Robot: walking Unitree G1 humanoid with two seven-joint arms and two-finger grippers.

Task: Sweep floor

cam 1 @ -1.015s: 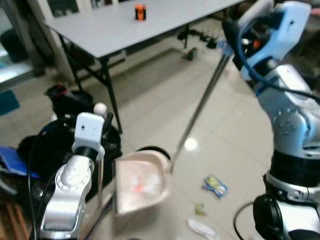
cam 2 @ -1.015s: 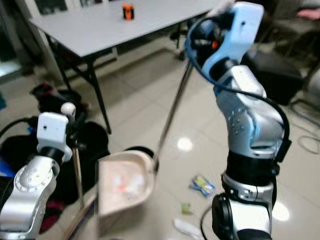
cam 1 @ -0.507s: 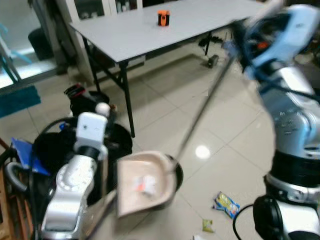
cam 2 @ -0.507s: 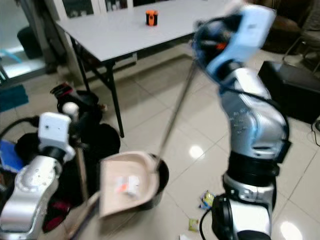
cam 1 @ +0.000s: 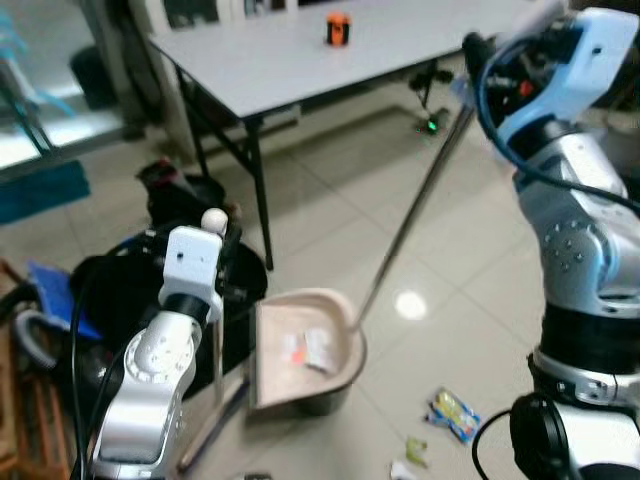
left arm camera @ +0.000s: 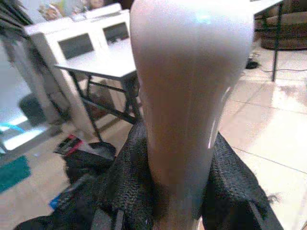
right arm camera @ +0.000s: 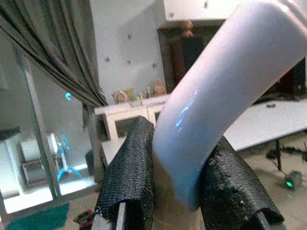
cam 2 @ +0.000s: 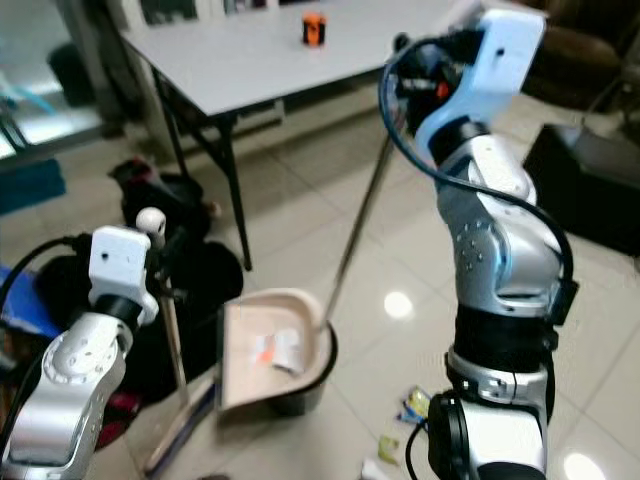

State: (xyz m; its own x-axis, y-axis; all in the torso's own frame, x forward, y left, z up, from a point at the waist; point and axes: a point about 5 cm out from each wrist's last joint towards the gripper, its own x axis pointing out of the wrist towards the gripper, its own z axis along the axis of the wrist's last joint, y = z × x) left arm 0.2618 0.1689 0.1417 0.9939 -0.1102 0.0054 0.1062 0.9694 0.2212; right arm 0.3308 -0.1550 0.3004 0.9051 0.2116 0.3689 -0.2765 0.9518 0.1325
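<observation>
Right gripper (right arm camera: 175, 191) around dustpan handle (right arm camera: 216, 96).

My right arm is raised high, elbow bent, with the right gripper (right arm camera: 178, 191) up near head height, its fingers (right arm camera: 128, 177) clamped on a pale handle (right arm camera: 216, 100). My left arm is low and bent upward; the left gripper (left arm camera: 180, 191) points about level, fingers (left arm camera: 127, 182) closed around a pale pole (left arm camera: 187, 96).
</observation>
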